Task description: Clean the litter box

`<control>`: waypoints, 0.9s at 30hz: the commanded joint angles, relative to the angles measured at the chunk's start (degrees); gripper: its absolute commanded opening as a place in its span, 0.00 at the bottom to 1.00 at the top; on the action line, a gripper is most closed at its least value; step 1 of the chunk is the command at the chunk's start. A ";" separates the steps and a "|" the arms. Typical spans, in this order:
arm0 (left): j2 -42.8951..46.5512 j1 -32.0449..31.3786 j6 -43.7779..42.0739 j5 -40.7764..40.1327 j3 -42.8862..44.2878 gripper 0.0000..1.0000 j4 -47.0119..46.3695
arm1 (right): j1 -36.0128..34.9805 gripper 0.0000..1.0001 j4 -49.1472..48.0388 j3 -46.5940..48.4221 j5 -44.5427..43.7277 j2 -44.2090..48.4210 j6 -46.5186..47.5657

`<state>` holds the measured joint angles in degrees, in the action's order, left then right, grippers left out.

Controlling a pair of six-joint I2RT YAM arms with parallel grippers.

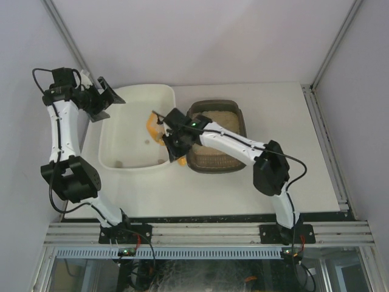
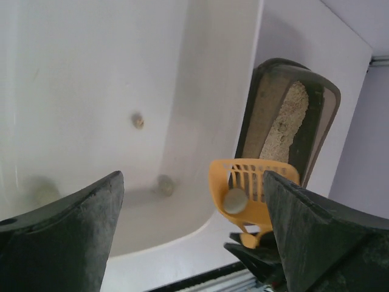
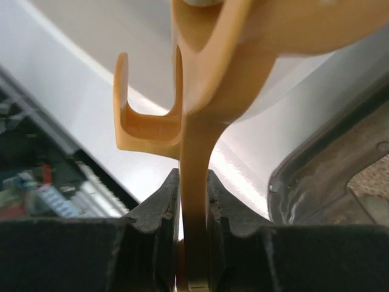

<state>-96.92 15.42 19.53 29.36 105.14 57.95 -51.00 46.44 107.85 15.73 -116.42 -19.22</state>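
While the right fingers (image 3: 152, 213) are clamped tight on the flat handle of the orange scoop (image 2: 252, 182), its slotted head hangs over the right rim of the white tub (image 1: 130, 163), with one grey clump (image 2: 234, 199) resting on it. The litter box (image 1: 209, 159) stands on the worktop (image 1: 292, 158) just beside the tub on its right, beige litter showing (the right arm hides part of it, so I cannot tell whether more waste is left). The left fingers (image 2: 67, 243) are spread wide and hold nothing, hovering above the tub's far-left corner; three small lumps lie on the tub floor. The step in hand looks like the dump. Doing it well means carrying the head further in over the tub floor before any tilt, since the clump sits close to the rim; the scoop should be level until then; then the wrist should roll slowly so the clump slides off the front edge. A jerk could bounce it onto the worktop.
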 commanded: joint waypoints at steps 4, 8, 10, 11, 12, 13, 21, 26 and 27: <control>-2.92 4.34 1.63 -4.00 5.23 1.00 10.13 | -7.98 0.00 15.06 12.41 -34.02 -6.66 8.56; -3.50 5.46 -0.05 -4.59 3.92 1.00 11.64 | -12.80 0.00 13.65 12.45 -51.52 -8.45 14.03; -2.82 5.50 -0.35 -5.89 2.79 1.00 11.27 | -16.52 0.00 9.51 9.63 -62.14 -8.38 19.43; -2.26 5.56 -0.36 -6.57 2.01 1.00 10.63 | -17.83 0.00 5.21 7.59 -66.25 -8.05 22.50; -1.65 5.53 -0.32 -7.14 1.27 1.00 9.81 | -18.98 0.00 1.75 5.37 -69.49 -7.66 25.87; -0.99 5.58 -0.19 -7.76 0.72 1.00 9.12 | -19.78 0.00 -1.14 3.53 -71.43 -7.34 28.04; 3.28 5.45 0.29 -10.30 -0.04 1.00 6.15 | -19.67 0.00 -7.31 -0.32 -72.43 -3.62 29.78; 7.25 4.21 2.85 -12.44 -3.30 1.00 2.98 | -16.72 0.00 -6.21 -2.57 -65.13 2.42 25.14; 8.19 3.46 3.92 -13.20 -4.27 1.00 1.79 | -15.57 0.00 -6.11 -3.92 -61.30 4.71 24.21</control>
<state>-94.35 20.62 20.67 18.79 103.79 64.31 -69.89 42.61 105.89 -51.11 -122.87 7.92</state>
